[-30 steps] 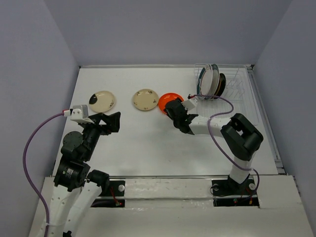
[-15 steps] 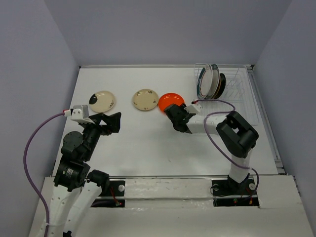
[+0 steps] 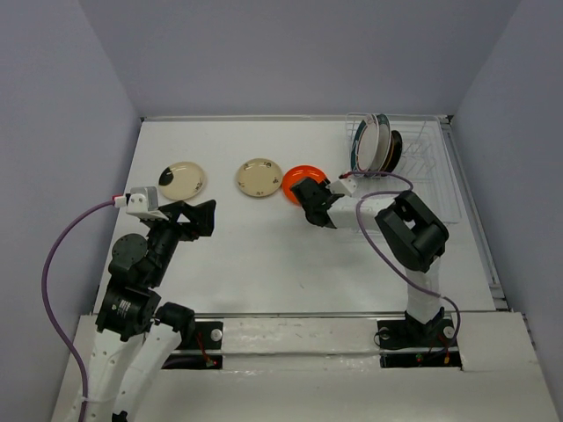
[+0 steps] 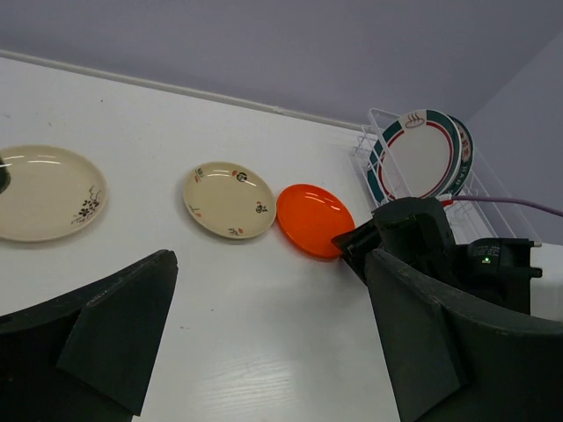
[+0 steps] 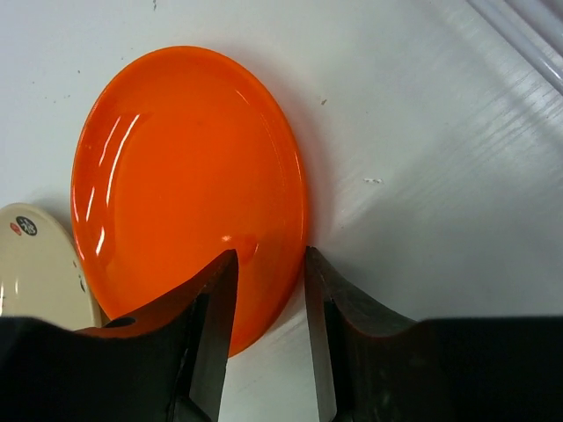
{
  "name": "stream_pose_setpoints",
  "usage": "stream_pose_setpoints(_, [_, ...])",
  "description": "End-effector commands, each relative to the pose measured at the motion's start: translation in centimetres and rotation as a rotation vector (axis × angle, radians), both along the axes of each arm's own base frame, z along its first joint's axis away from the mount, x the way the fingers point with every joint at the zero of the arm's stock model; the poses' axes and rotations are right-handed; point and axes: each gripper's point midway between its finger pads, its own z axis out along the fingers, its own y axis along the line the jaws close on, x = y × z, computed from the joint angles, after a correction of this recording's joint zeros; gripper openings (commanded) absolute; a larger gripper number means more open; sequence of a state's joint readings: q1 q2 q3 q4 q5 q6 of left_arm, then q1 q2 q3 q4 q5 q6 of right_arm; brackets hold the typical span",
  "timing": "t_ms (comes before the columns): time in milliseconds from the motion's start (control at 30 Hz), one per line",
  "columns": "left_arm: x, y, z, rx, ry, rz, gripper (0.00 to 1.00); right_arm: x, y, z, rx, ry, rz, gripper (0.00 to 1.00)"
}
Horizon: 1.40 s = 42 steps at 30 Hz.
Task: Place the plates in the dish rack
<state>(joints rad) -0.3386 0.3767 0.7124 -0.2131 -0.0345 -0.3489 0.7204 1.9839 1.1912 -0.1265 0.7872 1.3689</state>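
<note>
Right gripper, jaws narrowly parted, straddles the near edge of the orange-red plate, which lies flat on the table just left of the dish rack. Left gripper hangs wide open, on the near side of the left cream plate.

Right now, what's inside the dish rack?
Two white teal-rimmed plates stand upright at the far-left corner of the dish rack. A darker plate sits behind them, mostly covered. No other plates show. The rack floor beneath them is hidden.
</note>
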Motion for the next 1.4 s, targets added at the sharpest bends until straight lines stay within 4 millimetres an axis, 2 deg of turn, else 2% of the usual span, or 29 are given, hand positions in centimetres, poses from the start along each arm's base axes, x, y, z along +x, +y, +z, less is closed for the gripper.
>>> stream_pose_setpoints(0, [0.3,-0.2,0.9,0.003,-0.039,-0.006,0.99,1.2,-0.7,-0.2,0.008,-0.010,-0.040,0.40])
stream_pose_setpoints(33, [0.3,-0.2,0.9,0.003,-0.039,-0.007,0.99,1.1,-0.7,-0.3,0.008,-0.009,-0.042,0.35])
stream_pose_setpoints(100, [0.4,-0.3,0.8,0.004,-0.036,-0.012,0.99,1.0,-1.0,-0.2,0.000,-0.011,-0.045,0.31])
stream_pose_setpoints(233, [0.4,-0.3,1.0,0.001,-0.040,-0.013,0.99,0.9,-1.4,0.8,-0.026,-0.017,-0.036,0.12])
stream_pose_setpoints(300, [0.4,-0.4,1.0,0.000,-0.040,-0.016,0.99,0.6,-1.9,1.6,-0.043,-0.021,-0.034,0.07])
stream_pose_setpoints(400, [0.4,-0.4,0.9,0.000,-0.040,-0.016,0.99,-0.3,-1.9,3.4,-0.087,-0.049,-0.018,0.07])
stream_pose_setpoints(433, [0.4,-0.4,0.9,0.000,-0.040,-0.018,0.99,-0.5,-2.5,3.8,-0.123,-0.052,-0.020,0.07])
stream_pose_setpoints(467, [0.3,-0.4,1.0,-0.001,-0.041,-0.016,0.99,-0.8,-1.7,4.4,-0.113,-0.063,-0.003,0.07])
stream_pose_setpoints(500, [0.3,-0.4,1.0,-0.001,-0.041,-0.018,0.99,-1.3,-1.5,5.6,-0.150,-0.084,0.015,0.07])
stream_pose_setpoints(600, [0.3,-0.3,1.1,-0.002,-0.046,-0.015,0.99,-2.0,-1.8,7.6,-0.238,-0.110,0.040,0.07])
stream_pose_setpoints(633, [0.2,-0.2,1.2,-0.004,-0.050,-0.012,0.99,-2.3,-1.7,9.0,-0.247,-0.132,0.049,0.07])
stream_pose_setpoints(700, [0.2,-0.2,1.3,-0.005,-0.053,-0.012,0.99,-2.5,-2.6,10.5,-0.317,-0.144,0.056,0.07])
stream_pose_setpoints(733, [0.1,-0.1,1.3,-0.006,-0.056,-0.009,0.99,-2.7,-3.0,12.1,-0.316,-0.167,0.054,0.07])
stream_pose_setpoints(833, [0.0,-0.1,1.5,-0.008,-0.061,-0.007,0.99,-2.9,-3.9,14.9,-0.412,-0.195,0.096,0.07])
stream_pose_setpoints(867, [0.0,-0.1,1.5,-0.007,-0.063,-0.008,0.99,-2.9,-4.5,17.2,-0.474,-0.220,0.114,0.07])
stream_pose_setpoints(900, [0.0,-0.1,1.4,-0.008,-0.061,-0.010,0.99,-3.0,-4.9,18.4,-0.507,-0.233,0.120,0.07])
stream_pose_setpoints(967, [-0.1,-0.1,1.5,-0.006,-0.065,-0.010,0.99,-2.4,-6.3,21.3,-0.559,-0.267,0.125,0.07])
stream_pose_setpoints(1000, [-0.2,-0.1,1.6,-0.007,-0.070,-0.013,0.99,-1.9,-8.3,24.3,-0.603,-0.293,0.121,0.07])
stream_pose_setpoints(1033, [-0.2,-0.1,1.6,-0.008,-0.071,-0.014,0.99,-1.6,-9.7,26.0,-0.630,-0.305,0.111,0.07])
stream_pose_setpoints(1067, [-0.3,-0.1,1.6,-0.008,-0.073,-0.016,0.99,-0.9,-12.6,27.8,-0.712,-0.288,0.090,0.07])
stream_pose_setpoints(1100, [-0.4,-0.1,1.8,-0.010,-0.078,-0.016,0.99,-0.9,-14.4,30.9,-0.721,-0.315,0.041,0.07])
stream_pose_setpoints(1200, [-0.5,-0.1,1.9,-0.012,-0.086,-0.017,0.99,-0.5,-19.4,35.1,-0.860,-0.273,-0.028,0.07])
stream_pose_setpoints(1233, [-0.6,-0.2,2.0,-0.012,-0.090,-0.022,0.99,0.0,-22.2,36.9,-0.886,-0.259,-0.096,0.07])
stream_pose_setpoints(1367, [-0.9,-0.2,2.2,-0.015,-0.099,-0.028,0.99,1.1,-28.3,38.6,-0.991,-0.163,-0.202,0.07])
